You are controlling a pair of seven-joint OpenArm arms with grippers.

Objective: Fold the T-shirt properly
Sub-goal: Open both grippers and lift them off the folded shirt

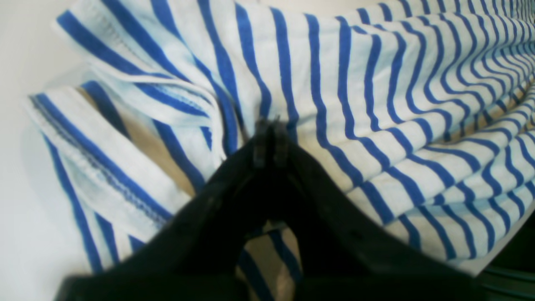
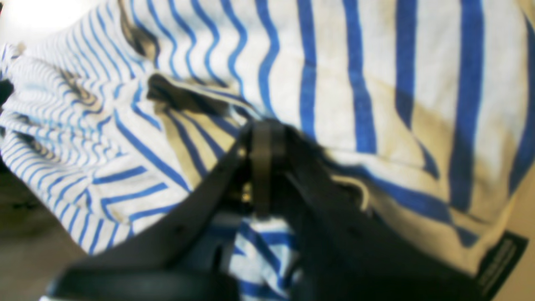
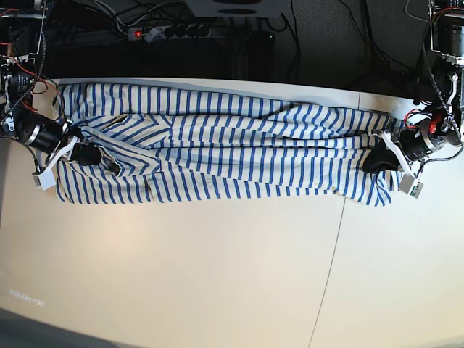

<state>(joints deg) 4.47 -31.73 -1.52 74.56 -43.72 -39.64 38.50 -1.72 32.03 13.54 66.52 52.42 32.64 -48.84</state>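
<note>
The white T-shirt (image 3: 232,141) with thin blue stripes lies stretched in a long bunched band across the far part of the table. My left gripper (image 3: 377,158) is at its right end. In the left wrist view the left gripper (image 1: 269,140) is shut on a fold of the T-shirt (image 1: 376,104), near a stitched hem. My right gripper (image 3: 90,154) is at the cloth's left end. In the right wrist view the right gripper (image 2: 263,144) is shut on the T-shirt (image 2: 334,71). A small dark tag (image 2: 499,259) hangs at the hem nearby.
The white table (image 3: 181,268) has a seam (image 3: 330,261) running from the shirt to the near edge. Behind the table's back edge are a power strip (image 3: 167,32) and cables. Arm bases stand at both far corners.
</note>
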